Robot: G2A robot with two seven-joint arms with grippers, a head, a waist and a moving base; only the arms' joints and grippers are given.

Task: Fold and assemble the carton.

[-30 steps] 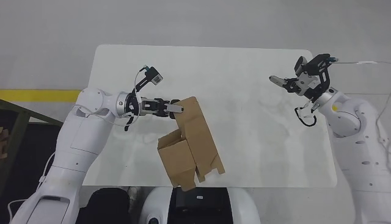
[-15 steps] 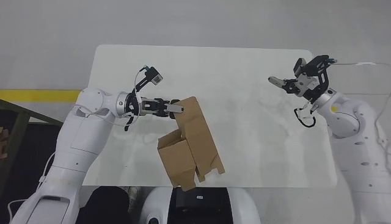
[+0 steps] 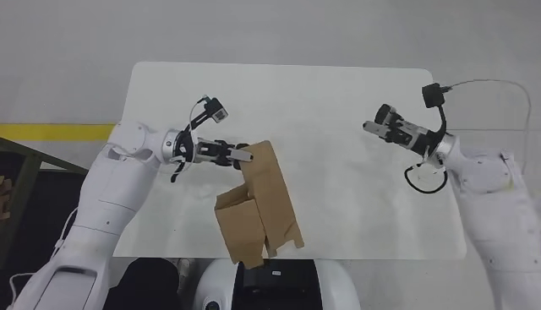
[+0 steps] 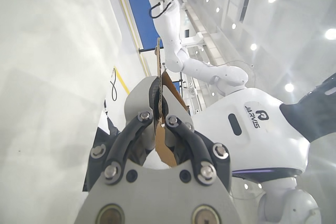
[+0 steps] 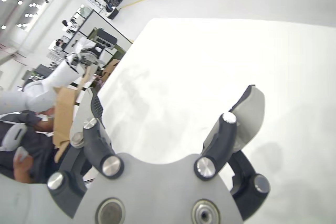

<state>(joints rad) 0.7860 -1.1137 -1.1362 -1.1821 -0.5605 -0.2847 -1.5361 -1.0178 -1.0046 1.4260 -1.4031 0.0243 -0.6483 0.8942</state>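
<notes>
The brown carton (image 3: 258, 204), half-opened with loose flaps, sits at the worktop's (image 3: 338, 99) near edge, left of its middle; whether it rests on the worktop I cannot tell. The left claw (image 3: 245, 153) is over the worktop's left part, pinched tight on the carton's far corner, and the wrist view shows the cardboard edge (image 4: 164, 146) running between its fingers (image 4: 155, 89). The right claw (image 3: 372, 127) hangs over the worktop's right part, fingers spread wide and holding nothing.
</notes>
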